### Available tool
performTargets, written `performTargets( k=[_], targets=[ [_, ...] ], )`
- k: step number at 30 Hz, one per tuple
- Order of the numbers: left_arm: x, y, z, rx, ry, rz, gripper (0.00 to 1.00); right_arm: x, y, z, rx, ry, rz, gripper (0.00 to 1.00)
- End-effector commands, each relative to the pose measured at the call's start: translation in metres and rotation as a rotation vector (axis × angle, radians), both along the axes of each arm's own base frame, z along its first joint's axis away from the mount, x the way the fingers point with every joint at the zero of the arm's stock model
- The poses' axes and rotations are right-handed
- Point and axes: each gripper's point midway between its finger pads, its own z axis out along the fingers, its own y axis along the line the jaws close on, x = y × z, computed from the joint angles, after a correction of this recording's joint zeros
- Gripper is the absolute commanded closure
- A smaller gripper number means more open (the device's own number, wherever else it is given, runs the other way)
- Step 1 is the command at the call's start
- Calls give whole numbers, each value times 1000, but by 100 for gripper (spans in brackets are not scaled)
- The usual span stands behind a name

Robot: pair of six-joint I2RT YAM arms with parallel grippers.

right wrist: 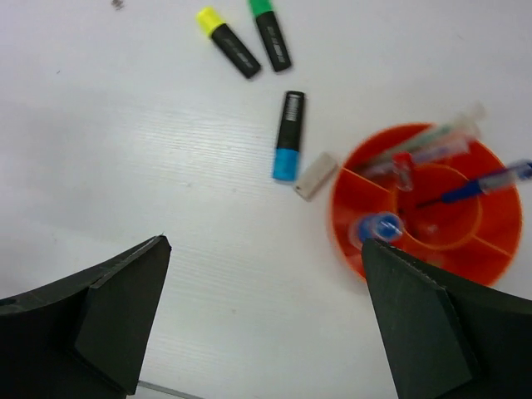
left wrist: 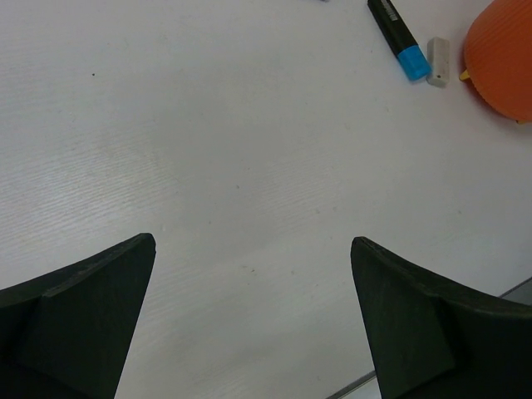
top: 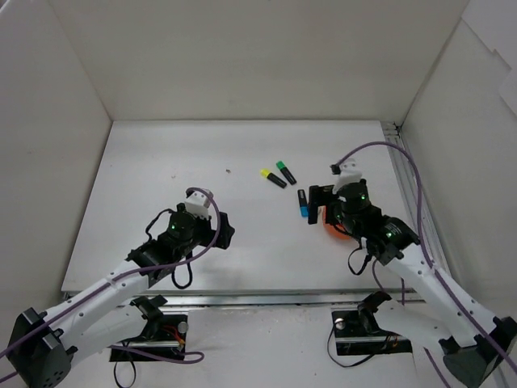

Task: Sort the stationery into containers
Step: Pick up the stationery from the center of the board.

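Note:
The round orange-red pot (right wrist: 338,218) has inner dividers and holds a blue pen (right wrist: 482,183), a red-tipped pen (right wrist: 405,160), a pale strip (right wrist: 453,131) and a clear blue-capped tube (right wrist: 378,226). On the table lie a blue-capped highlighter (right wrist: 288,135), a white eraser (right wrist: 315,175), a yellow-capped highlighter (right wrist: 228,42) and a green-capped one (right wrist: 270,33). My right gripper (right wrist: 264,243) is open and empty, above the table beside the pot's left rim. My left gripper (left wrist: 253,239) is open and empty over bare table, well left of the blue highlighter (left wrist: 399,37), the eraser (left wrist: 438,61) and the pot (left wrist: 499,50).
White walls enclose the table on the left, back and right. In the top view the right gripper (top: 317,206) covers most of the pot (top: 331,225); the left gripper (top: 226,232) sits near the front centre. A metal rail runs along the table's front edge (top: 266,297).

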Motion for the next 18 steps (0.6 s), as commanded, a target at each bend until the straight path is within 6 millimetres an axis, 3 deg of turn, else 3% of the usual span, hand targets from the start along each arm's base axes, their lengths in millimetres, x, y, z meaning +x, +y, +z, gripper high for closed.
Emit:
performTargets(
  k=[1, 4, 5, 7, 8, 12, 16, 18],
  targets=[
    [5, -5, 27, -77, -71, -2, 0, 13, 50, 24, -116, -75, 173, 2],
    [3, -1, 27, -82, -74, 13, 0, 28, 88, 14, -173, -43, 190, 2],
    [3, 0, 29, -89, -76, 18, 0, 39, 101, 1, -153, 5, 134, 2],
    [-1, 5, 24, -73, -61, 32, 0, 54, 102, -11, -125, 30, -1, 2],
    [-3, 7, 23, -70, -57, 35, 0, 64, 110, -26, -86, 68, -80, 2],
    [-9, 14, 23, -78, -55, 49, 0, 84, 109, -65, -39, 129, -274, 2],
    [-18, 19, 21, -96, -58, 49, 0, 101, 85, -100, 13, 200, -436, 2],
    [-21, 23, 21, -103, -66, 52, 0, 106, 75, -107, 29, 206, -494, 2]
  ],
)
